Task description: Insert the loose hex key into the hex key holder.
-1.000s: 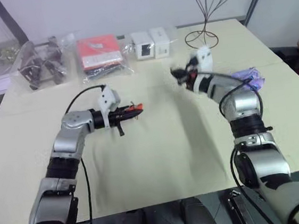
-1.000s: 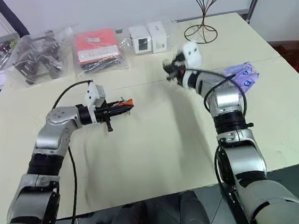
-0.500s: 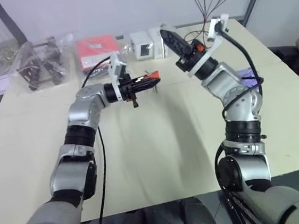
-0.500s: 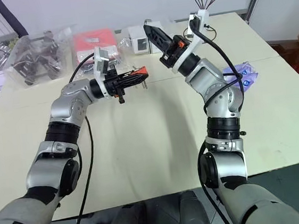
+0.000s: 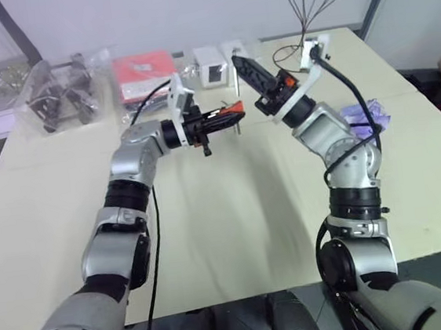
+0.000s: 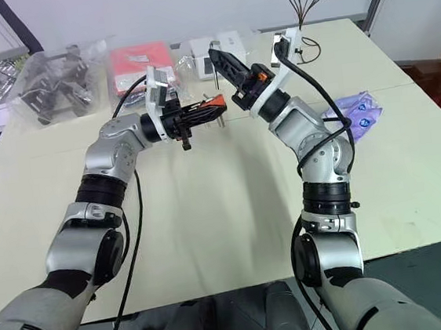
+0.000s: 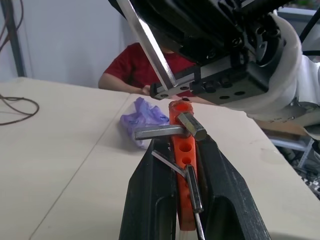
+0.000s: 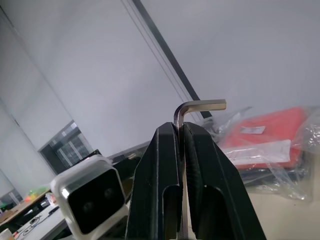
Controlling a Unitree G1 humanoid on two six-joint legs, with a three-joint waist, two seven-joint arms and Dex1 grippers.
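Mid-frame above the table, my left gripper (image 5: 235, 115) clamps the hex key holder (image 7: 183, 150) and my right gripper (image 8: 181, 131) pinches the loose hex key (image 8: 192, 108) — alignment under way, next bringing its tip to an empty hole.

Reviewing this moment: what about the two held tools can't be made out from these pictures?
- Lower shaft of the loose hex key: right wrist view, hidden between the right gripper fingers.
- Base of the hex key holder: left wrist view, covered by the left gripper fingers and cut off by the frame edge.
- Which holder hole the key lines up with: head views, too small to tell.
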